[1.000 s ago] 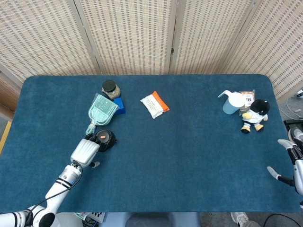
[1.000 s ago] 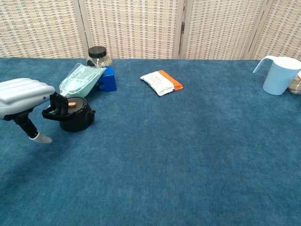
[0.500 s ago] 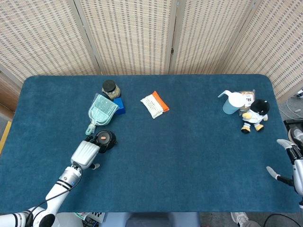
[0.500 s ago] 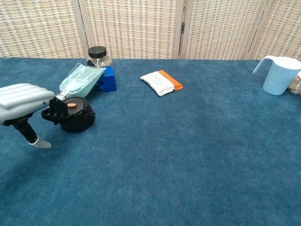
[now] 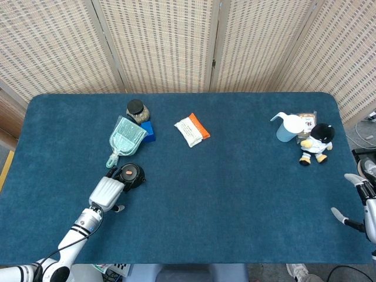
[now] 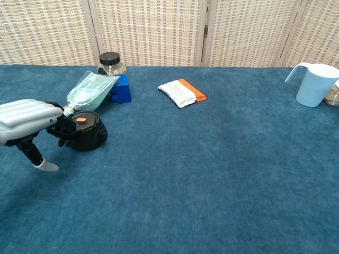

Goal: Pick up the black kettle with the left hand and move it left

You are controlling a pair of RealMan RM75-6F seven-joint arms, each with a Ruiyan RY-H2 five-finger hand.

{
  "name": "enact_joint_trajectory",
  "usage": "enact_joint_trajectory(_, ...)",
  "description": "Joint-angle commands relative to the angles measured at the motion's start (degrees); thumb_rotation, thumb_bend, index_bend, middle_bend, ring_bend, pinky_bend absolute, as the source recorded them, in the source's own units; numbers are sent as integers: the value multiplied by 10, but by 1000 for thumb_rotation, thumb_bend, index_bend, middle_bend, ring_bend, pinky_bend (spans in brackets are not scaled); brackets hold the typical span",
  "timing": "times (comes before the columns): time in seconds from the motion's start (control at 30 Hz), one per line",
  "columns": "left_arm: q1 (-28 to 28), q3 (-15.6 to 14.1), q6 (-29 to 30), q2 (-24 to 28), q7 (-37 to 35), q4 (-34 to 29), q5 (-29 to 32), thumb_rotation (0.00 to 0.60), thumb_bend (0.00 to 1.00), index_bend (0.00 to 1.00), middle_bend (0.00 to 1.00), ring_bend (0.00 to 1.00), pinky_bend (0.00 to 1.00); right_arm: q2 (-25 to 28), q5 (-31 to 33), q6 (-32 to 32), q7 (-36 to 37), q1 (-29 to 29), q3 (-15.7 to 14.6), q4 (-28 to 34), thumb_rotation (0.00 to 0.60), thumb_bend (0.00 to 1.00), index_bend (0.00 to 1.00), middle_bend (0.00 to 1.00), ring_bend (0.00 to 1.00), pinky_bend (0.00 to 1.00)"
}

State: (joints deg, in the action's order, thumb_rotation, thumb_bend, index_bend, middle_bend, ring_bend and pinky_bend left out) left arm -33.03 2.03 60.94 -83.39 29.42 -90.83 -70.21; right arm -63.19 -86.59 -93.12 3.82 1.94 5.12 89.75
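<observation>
The black kettle (image 5: 131, 174) (image 6: 85, 132), with an orange button on its lid, stands on the blue table (image 5: 235, 194) at the left. My left hand (image 5: 106, 191) (image 6: 25, 121) lies just left of it. Its dark fingers (image 6: 57, 128) curl over the kettle's handle while the thumb sticks out below, clear of the kettle. The kettle's base stays on the cloth. My right hand (image 5: 359, 200) shows only in the head view, at the table's right edge, fingers spread and holding nothing.
A pale green scoop (image 5: 124, 138) (image 6: 89, 88) lies just behind the kettle, beside a blue box (image 5: 148, 130) (image 6: 122, 89) and a black-lidded jar (image 5: 137, 110) (image 6: 110, 62). A white-and-orange packet (image 5: 191, 130) (image 6: 181, 92) lies mid-table. A light blue jug (image 5: 288, 127) (image 6: 313, 84) and a plush penguin (image 5: 317, 143) stand far right.
My left hand has sunk slightly and closed in on the kettle's handle. The kettle has barely shifted. The right hand has not moved.
</observation>
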Motion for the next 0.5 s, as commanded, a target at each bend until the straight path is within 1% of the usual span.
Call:
enact_joint_trajectory(0.03, 0, -1, -3, -1, 0, 0, 2, 600, 97, 511, 532, 408, 67, 0, 0, -1, 1, 0, 0, -1, 600, 146, 224, 247, 124, 157)
enact_joint_trajectory(0.23, 0, -3, -6, -4, -1, 1, 4, 600, 96, 530, 564, 433, 67, -1, 0, 0, 4, 1, -1, -4, 600, 146, 224, 247, 124, 158)
enact_joint_trajectory(0.5, -3, 0, -18, -10, -17, 11, 6, 600, 97, 650, 663, 491, 67, -2, 0, -2, 6, 2, 0, -6, 600, 146, 224, 247, 124, 158)
